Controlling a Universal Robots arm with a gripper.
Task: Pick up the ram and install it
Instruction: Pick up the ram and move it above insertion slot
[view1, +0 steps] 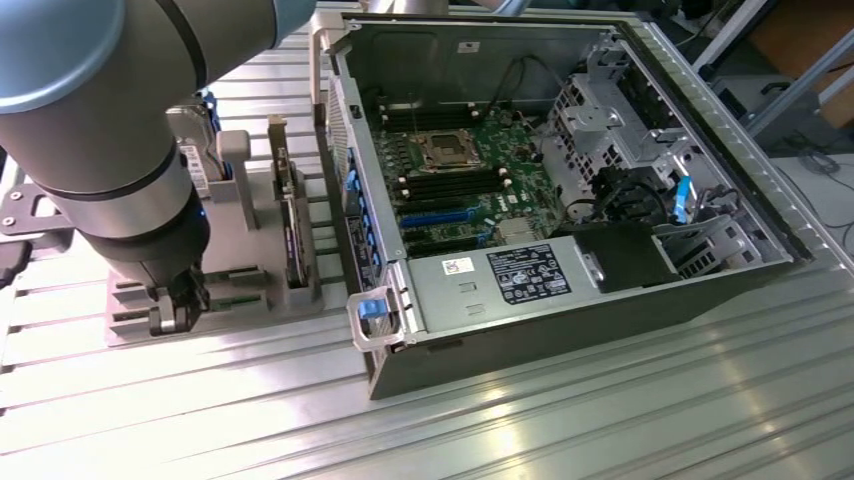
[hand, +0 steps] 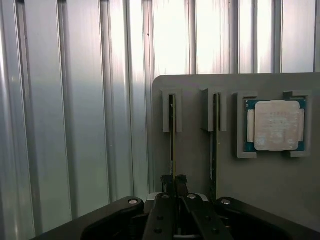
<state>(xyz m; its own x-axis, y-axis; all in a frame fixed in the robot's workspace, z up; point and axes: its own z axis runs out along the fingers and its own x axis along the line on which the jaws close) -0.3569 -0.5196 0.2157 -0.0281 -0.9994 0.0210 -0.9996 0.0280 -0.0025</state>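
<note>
Jaws: black and narrow, they pinched the thin edge of the ram (hand: 172, 135).
Holder (hand: 195, 85): was a matte gray slotted block.
Counter (hand: 75, 125): was ribbed, shiny metal.

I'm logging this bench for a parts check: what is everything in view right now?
ram stick: one, green-edged, upright in a holder slot
thin board: one, dark, next slot
processor chip: one, silver, holder recess
holder: one, grey, on table
computer case: one, dark grey, open, beside holder
table: one, silver, ribbed
arm: one, grey, over holder
tool: one, black, shut on ram stick
</note>
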